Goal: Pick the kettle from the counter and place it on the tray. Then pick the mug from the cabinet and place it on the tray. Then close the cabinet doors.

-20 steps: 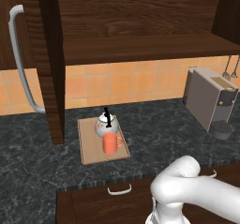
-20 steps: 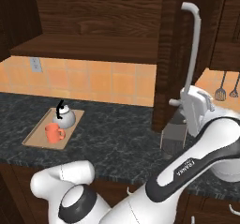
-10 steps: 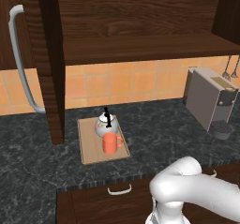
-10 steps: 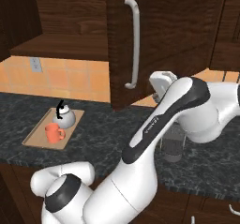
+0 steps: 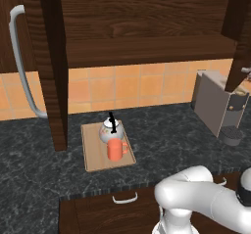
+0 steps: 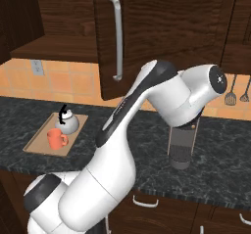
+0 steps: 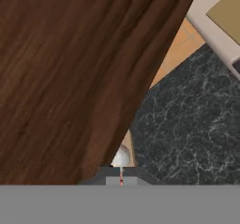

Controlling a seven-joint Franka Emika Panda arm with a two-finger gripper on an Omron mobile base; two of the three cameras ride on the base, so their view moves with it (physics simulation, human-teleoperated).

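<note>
The white kettle (image 5: 111,130) and the orange-red mug (image 5: 115,150) stand together on the light-wood tray (image 5: 93,152) on the dark counter (image 5: 162,130). In the right base view the kettle (image 6: 67,124), mug (image 6: 56,139) and tray (image 6: 38,141) lie at the left. The cabinet shelf (image 5: 147,49) is bare. The left cabinet door (image 5: 53,66) stands open. The right cabinet door (image 6: 147,32) is swung partway across, its handle (image 6: 116,37) facing me. My arm (image 6: 186,93) reaches in front of it; the shut gripper is close against the wood panel (image 7: 70,78).
A grey coffee machine (image 5: 213,105) stands on the counter at the right, with a dark round object (image 5: 231,135) in front of it. Utensils (image 6: 230,97) hang on the tiled wall (image 5: 122,86). A drawer front (image 5: 122,206) sits below the counter edge.
The right cabinet door has swung leftward across the cabinet opening, pushed by my arm, which has followed it. Kettle, mug and tray have not moved.
</note>
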